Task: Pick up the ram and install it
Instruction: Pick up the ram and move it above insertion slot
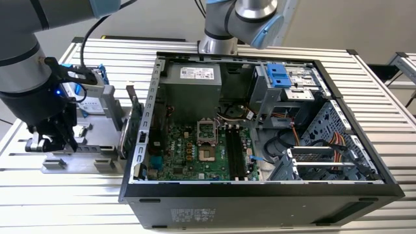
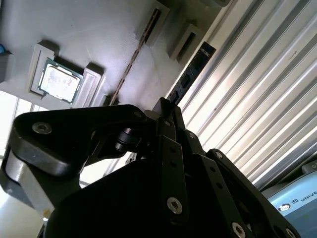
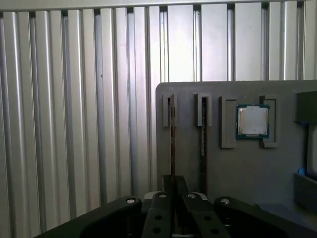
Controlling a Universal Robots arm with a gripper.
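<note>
A dark robot arm (image 1: 29, 83) reaches down at the exterior view's left, over a grey holder (image 1: 71, 163) on a ribbed metal table (image 1: 293, 48). The arm's bulk hides where the claw (image 1: 55, 141) meets the holder.

In the first wrist view the claw (image 3: 173, 186) is drawn in narrow. Its two black fingertips (image 3: 166, 193) press close on either side of the ram (image 3: 172, 139), gripping it. The ram is held on edge above an empty slot near the holder's (image 3: 247, 173) rim. It appears as a thin dark line, so its chips and colour are hard to make out. Its near end is hidden by the claw. A second stick (image 3: 203, 144) stands in the next slot, just beside it. A square processor (image 3: 252, 120) lies in a recess further along.

In the second wrist view the ram (image 2: 192, 72) shows as a dark strip running out from the claw (image 2: 166, 111) against the bright table (image 2: 257, 99). The claw's black body blocks the lower half of that view.

To the exterior view's right of the holder lies an open computer case (image 1: 260, 190), its green motherboard (image 1: 195, 156) exposed. A drive in a blue frame (image 1: 91, 83) stands at the holder's far end, partly behind the arm.
</note>
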